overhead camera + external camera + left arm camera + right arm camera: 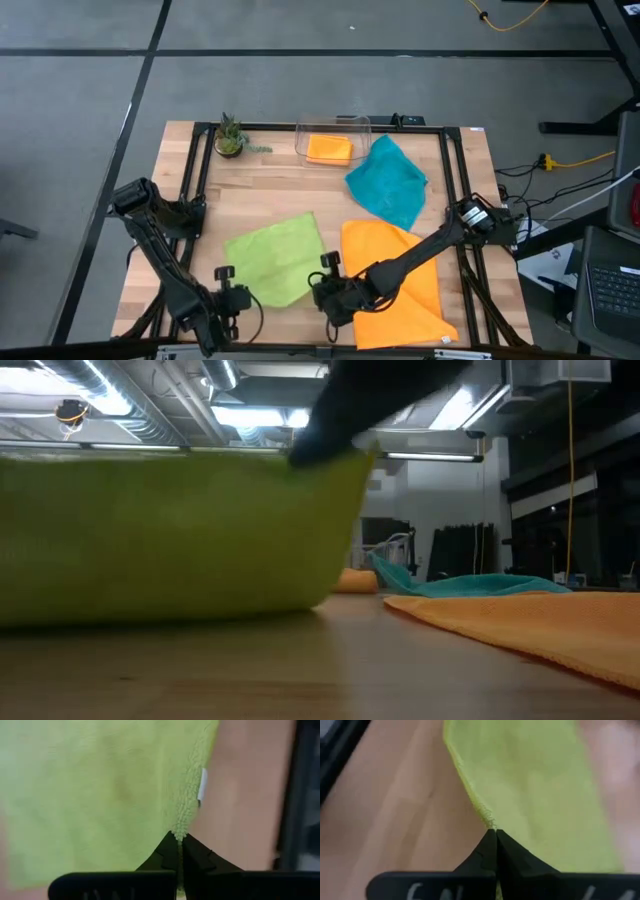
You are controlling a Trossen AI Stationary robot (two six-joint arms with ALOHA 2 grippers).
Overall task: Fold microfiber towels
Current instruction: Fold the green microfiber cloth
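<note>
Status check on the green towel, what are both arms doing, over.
Left tool shut on green towel corner. Right tool shut on its other near corner. Orange towel lies beside, under right arm.

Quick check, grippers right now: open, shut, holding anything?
Left gripper: shut on a near corner of the lime green towel.
Right gripper: shut on the same towel's other near corner.

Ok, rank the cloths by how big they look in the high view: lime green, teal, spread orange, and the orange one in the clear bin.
1. Spread orange towel, largest, though the right arm covers part of it.
2. Lime green towel.
3. Teal towel; it lies rumpled.
4. Orange towel in the clear bin, clearly smallest; it looks folded.
</note>
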